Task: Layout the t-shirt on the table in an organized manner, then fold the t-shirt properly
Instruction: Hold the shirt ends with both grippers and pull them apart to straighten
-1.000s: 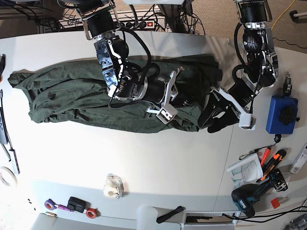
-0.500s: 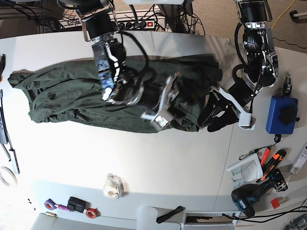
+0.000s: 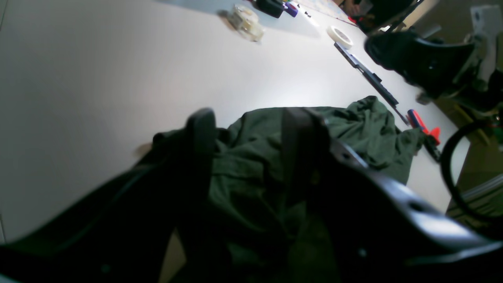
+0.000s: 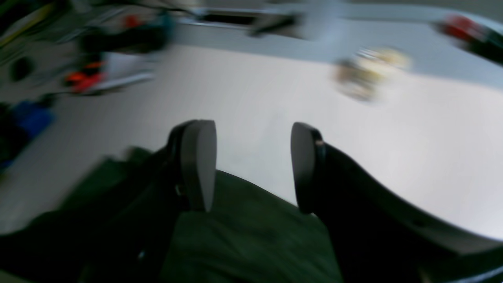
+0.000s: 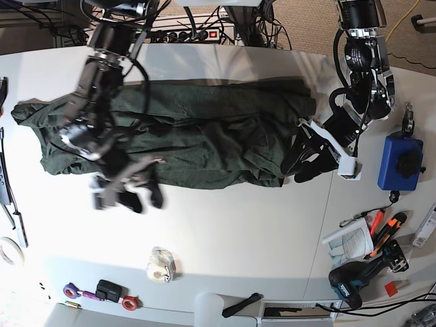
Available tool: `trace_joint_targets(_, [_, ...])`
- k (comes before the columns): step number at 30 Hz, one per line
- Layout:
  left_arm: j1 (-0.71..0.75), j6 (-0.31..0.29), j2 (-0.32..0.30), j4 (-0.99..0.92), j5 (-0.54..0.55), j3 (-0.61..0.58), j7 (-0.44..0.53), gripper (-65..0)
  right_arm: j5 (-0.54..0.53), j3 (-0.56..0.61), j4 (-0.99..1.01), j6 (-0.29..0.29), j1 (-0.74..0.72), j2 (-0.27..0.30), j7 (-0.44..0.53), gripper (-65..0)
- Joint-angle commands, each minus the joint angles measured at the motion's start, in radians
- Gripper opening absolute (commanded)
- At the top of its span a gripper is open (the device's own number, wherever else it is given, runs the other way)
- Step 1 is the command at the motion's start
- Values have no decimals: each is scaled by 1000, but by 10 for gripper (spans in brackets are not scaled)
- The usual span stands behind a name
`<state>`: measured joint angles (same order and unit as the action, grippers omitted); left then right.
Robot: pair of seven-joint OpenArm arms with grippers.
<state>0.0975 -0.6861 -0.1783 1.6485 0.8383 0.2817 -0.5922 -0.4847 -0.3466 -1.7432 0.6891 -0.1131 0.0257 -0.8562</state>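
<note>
The dark green t-shirt lies stretched left to right across the back half of the white table, bunched and wrinkled. My right gripper is open and empty, just past the shirt's front edge at the left. In the blurred right wrist view its fingers hang over the shirt's edge and bare table. My left gripper is at the shirt's right end. In the left wrist view its fingers stand apart with green fabric between them.
A blue pouch lies right of the left gripper. Hand tools and a drill lie at the front right. A pale wad sits near the front edge. Long tools line the left edge.
My right arm has swung from the middle of the shirt to the left and toward the front, off the fabric. The left arm has hardly moved.
</note>
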Motion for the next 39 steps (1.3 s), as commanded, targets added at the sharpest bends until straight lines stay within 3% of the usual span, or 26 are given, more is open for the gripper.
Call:
trace_joint_targets(1, [0,-12,-8,18,21,2,21,-371,-46,-35,-18,9,-19,23,9,-341])
trace_joint_targets(6, [61,3,-25,18,30,2,5,-359,-189,-200,-18,9,6,101,-71,-341])
trace_joint_targets(13, [145,200,-58,18,65,4,-31,-221,-235,-341,-18,9,113,214,-82,-341])
trace_joint_targets(22, [116,396,-57,14,72,4,-170,-220,-312,-428,-18,9,200,235,-91,-341])
trace_joint_targets(26, [97,398,-57,6,82,2,-247,-220,-312,-428,-18,9,205,235,-110,-341])
trace_joint_targets(32, [97,375,-48,4,108,-2,-249,-220,-312,-427,-18,9,205,235,-114,-341])
trace_joint_targets(39, [96,376,-46,0,90,-87,-245,-220,-312,-427,-18,9,205,235,-123,-341])
